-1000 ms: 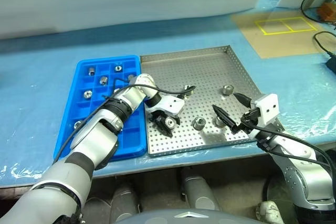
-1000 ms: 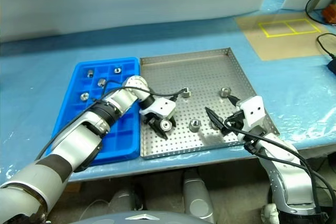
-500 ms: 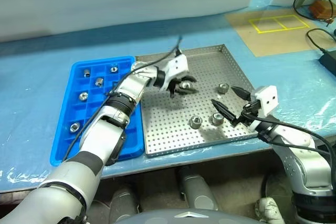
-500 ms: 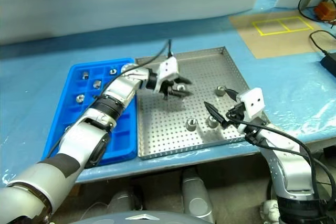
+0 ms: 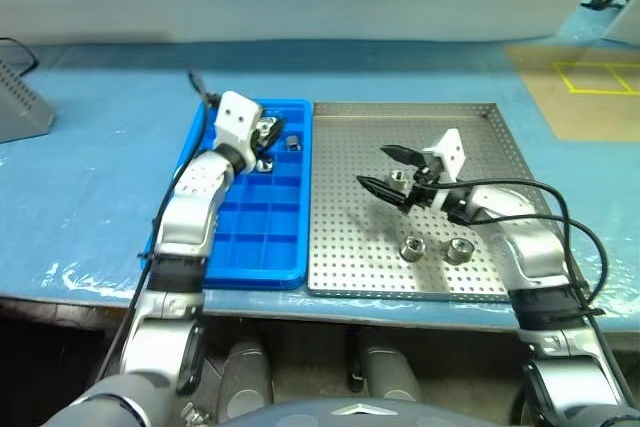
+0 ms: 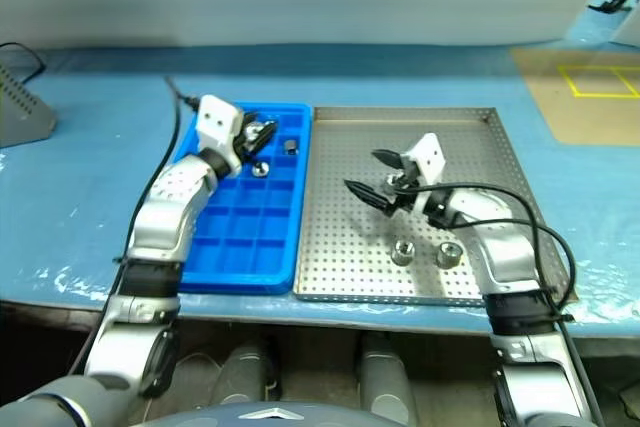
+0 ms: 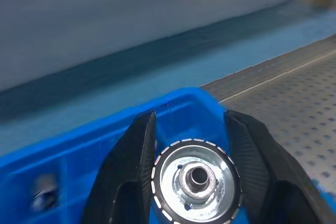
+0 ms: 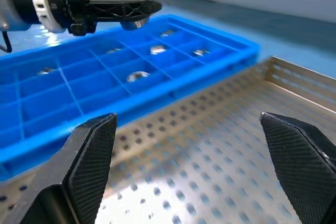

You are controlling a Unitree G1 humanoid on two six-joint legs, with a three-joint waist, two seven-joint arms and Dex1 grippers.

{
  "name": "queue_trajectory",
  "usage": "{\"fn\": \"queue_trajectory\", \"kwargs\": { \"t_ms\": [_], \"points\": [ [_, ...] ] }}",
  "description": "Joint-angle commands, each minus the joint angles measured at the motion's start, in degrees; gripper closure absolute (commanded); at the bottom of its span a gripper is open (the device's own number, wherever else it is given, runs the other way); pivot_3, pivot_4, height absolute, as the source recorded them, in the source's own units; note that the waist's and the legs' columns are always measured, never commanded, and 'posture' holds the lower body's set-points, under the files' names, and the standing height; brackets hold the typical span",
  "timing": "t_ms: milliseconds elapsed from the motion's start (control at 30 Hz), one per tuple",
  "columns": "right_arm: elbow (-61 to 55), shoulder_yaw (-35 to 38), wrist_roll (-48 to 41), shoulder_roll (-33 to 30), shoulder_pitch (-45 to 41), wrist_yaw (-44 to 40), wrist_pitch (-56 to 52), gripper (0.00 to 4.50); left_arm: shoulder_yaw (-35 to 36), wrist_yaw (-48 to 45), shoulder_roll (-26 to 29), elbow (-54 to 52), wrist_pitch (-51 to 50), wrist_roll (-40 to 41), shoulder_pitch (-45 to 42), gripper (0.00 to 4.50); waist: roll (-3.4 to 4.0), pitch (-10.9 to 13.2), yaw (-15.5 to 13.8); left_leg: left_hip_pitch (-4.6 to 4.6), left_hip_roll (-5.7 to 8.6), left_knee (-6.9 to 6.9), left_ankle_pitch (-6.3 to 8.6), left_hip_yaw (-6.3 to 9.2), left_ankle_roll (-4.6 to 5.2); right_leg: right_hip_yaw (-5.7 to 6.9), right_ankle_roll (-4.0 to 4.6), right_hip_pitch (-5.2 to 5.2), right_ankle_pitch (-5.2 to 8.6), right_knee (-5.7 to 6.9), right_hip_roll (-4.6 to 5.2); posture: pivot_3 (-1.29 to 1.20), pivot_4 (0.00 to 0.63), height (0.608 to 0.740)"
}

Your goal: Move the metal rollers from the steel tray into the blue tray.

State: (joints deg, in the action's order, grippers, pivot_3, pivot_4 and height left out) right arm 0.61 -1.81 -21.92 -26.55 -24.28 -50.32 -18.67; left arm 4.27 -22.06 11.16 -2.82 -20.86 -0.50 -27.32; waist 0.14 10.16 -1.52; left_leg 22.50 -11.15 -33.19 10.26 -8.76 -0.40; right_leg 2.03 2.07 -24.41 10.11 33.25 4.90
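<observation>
My left gripper [image 5: 266, 133] is shut on one metal roller [image 7: 197, 179] and holds it above the far end of the blue tray [image 5: 235, 237]. Two metal rollers [image 5: 293, 142] lie in the tray's far compartments, with more showing in the right wrist view. The steel tray [image 5: 350, 247] lies just right of the blue one. My right gripper [image 5: 373, 168] hovers open over its middle, nothing between the fingers [image 8: 89, 171]. Two rollers [image 5: 411, 247] [image 5: 459, 250] sit near the steel tray's front, and a third [image 5: 398, 178] lies close behind the right gripper's fingers.
Both trays rest on a table covered in blue sheeting [image 5: 90, 197]. A grey object [image 5: 20, 112] stands at the far left. A brown patch with yellow tape [image 5: 590, 82] lies at the far right. The nearer compartments of the blue tray look unfilled.
The camera view has swung left. My left gripper carried the roller up from the steel tray and across to the far end of the blue tray. My right gripper moved inward over the steel tray, still open.
</observation>
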Motion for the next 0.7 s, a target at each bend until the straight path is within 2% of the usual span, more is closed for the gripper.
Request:
{"fn": "queue_trajectory", "kwargs": {
  "t_ms": [33,300,700],
  "points": [
    [3.0,-1.5,0.5,1.0,-3.2,-2.9,2.6,0.00,1.4,4.3,-1.0,-9.6,-3.6,0.8,4.7,2.78,0.00,0.0,-1.4,-0.02,0.04,0.00,-0.01,-0.01,-0.01,0.00,0.00,0.00,0.00,0.03,0.05,0.08,0.150,0.740],
    [7.2,-3.0,1.8,2.8,-6.3,-4.9,4.0,0.00,2.0,7.4,-1.3,-16.9,-9.4,2.8,13.1,2.78,-0.03,0.0,-3.8,-0.15,0.23,0.03,-0.01,0.01,-0.38,-0.06,-0.02,0.00,0.01,0.31,0.23,0.10,0.150,0.740],
    [5.2,-1.4,1.2,1.9,-5.1,-3.8,2.5,0.00,-0.5,5.6,0.5,-6.8,-7.3,4.3,8.4,2.78,-0.04,0.0,-3.8,-0.21,0.21,0.27,-0.11,-0.01,-0.52,-0.10,-0.07,-0.11,0.03,0.31,0.16,0.04,0.150,0.740]
  ]
}}
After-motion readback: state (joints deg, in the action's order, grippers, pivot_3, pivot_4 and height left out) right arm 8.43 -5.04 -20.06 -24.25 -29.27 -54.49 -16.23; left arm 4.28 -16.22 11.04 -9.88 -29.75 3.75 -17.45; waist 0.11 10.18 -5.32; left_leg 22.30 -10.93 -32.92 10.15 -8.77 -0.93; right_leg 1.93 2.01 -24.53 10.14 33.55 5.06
